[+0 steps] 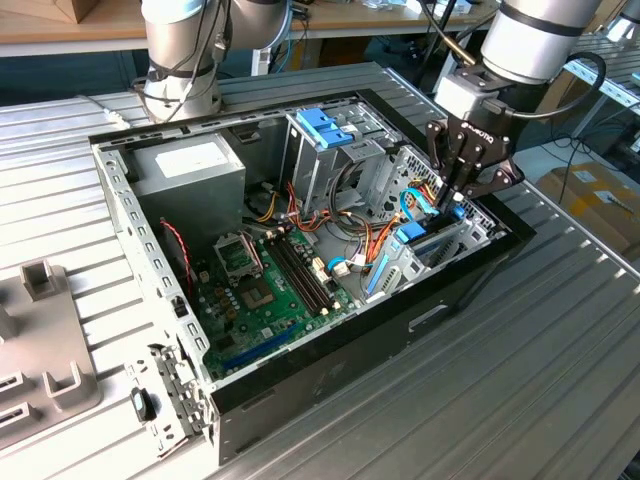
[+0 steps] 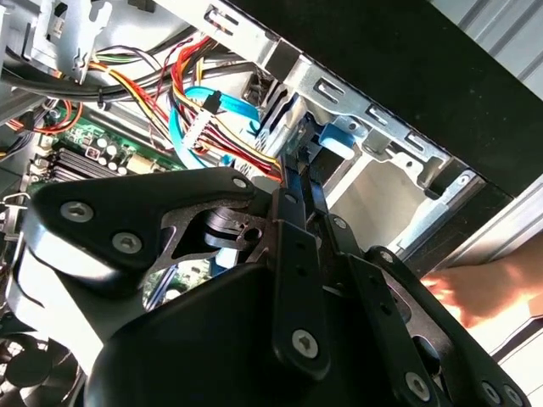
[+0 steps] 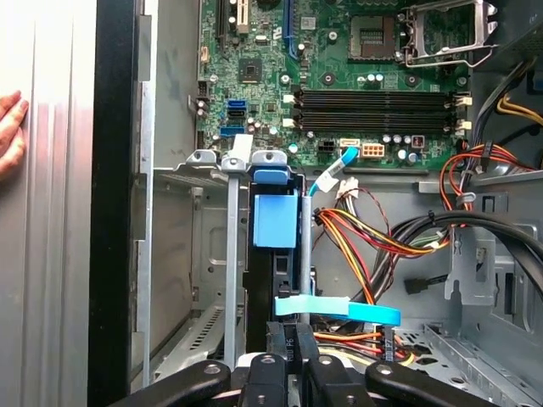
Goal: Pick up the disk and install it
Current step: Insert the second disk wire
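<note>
The disk (image 1: pixel 422 238) stands on edge in the drive bay at the case's end on the exterior view's right, with its blue side rail (image 3: pixel 276 220) showing. In the first wrist view it is a narrow dark slab (image 3: pixel 259 280) between the bay's metal walls. My gripper (image 1: pixel 453 203) reaches down into the case right over it. Its black fingers are shut, and in the second wrist view their tips (image 2: pixel 299 170) meet at the disk's blue end (image 2: pixel 333 136). Nothing shows between the fingers.
The open computer case (image 1: pixel 300 395) lies on a ribbed metal table. Inside are a grey power-supply box (image 1: pixel 190 170), a metal cage with a blue top (image 1: pixel 325 125), the green motherboard (image 1: pixel 260 290) and loose cables (image 3: pixel 373 246). A person's hand (image 3: pixel 10 127) rests beside the case.
</note>
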Robot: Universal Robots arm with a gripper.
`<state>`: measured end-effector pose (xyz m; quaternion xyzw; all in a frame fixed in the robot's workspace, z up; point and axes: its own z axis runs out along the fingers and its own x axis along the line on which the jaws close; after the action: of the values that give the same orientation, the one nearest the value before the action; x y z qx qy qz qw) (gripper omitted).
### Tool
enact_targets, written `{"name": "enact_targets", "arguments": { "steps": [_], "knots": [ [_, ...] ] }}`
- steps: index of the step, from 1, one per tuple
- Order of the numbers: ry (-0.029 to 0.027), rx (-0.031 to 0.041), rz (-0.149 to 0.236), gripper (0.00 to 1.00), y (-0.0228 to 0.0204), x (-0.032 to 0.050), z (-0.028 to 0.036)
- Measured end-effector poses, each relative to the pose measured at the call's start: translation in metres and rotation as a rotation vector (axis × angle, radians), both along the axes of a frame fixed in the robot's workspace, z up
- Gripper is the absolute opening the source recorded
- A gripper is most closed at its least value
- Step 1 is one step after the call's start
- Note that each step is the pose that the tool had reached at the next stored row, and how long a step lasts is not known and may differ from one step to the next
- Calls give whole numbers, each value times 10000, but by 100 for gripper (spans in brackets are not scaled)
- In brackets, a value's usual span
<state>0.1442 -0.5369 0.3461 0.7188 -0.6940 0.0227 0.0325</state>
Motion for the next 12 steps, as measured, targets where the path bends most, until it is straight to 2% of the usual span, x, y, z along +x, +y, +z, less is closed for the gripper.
{"name": "enact_targets", "arguments": {
  "steps": [9,12],
  "knots": [
    [0,-1,0,16,0,0,-14],
    [1,3,0,16,0,0,12]
  ]
}}
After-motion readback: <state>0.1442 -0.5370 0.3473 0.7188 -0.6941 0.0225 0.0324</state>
